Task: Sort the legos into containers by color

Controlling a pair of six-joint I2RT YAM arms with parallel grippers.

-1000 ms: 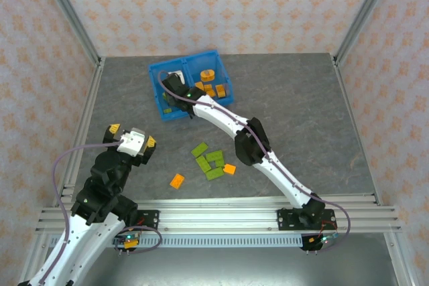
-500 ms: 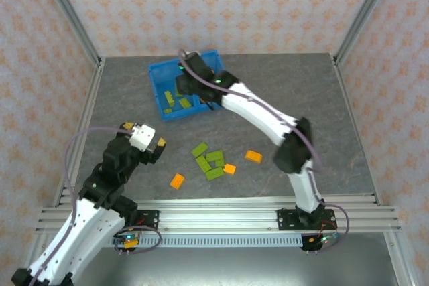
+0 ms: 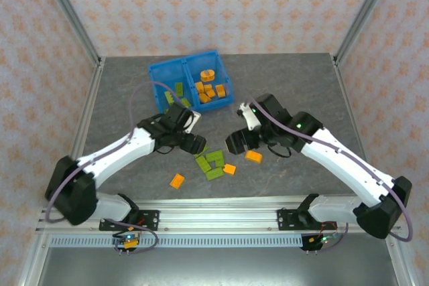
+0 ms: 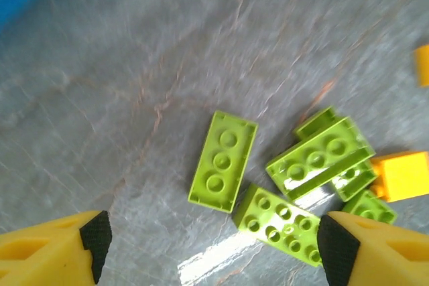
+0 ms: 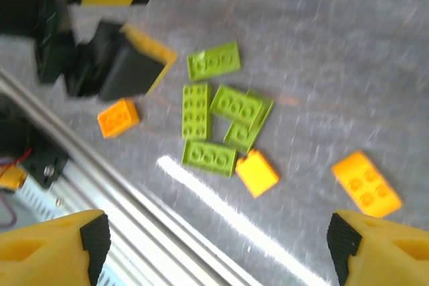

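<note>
The blue bin (image 3: 190, 65) stands at the back, with green legos in its left compartment (image 3: 175, 93) and orange ones in its right compartment (image 3: 211, 88). On the table lies a cluster of green legos (image 3: 210, 161) with orange bricks (image 3: 177, 180) (image 3: 229, 169) (image 3: 253, 156) around it. My left gripper (image 3: 194, 143) hovers open just left of the cluster; in the left wrist view it (image 4: 214, 259) stands over a green brick (image 4: 222, 161), with nothing between its fingers. My right gripper (image 3: 236, 142) is open to the right of the cluster, above the orange brick (image 5: 366, 183).
The aluminium rail (image 3: 214, 212) runs along the near table edge and appears in the right wrist view (image 5: 100, 192). Metal frame posts (image 3: 67, 18) stand at the back corners. The two grippers face each other closely across the cluster.
The left arm swung from the near left in to the green cluster. The right arm pulled back from the bin to the table middle, right of the cluster.
</note>
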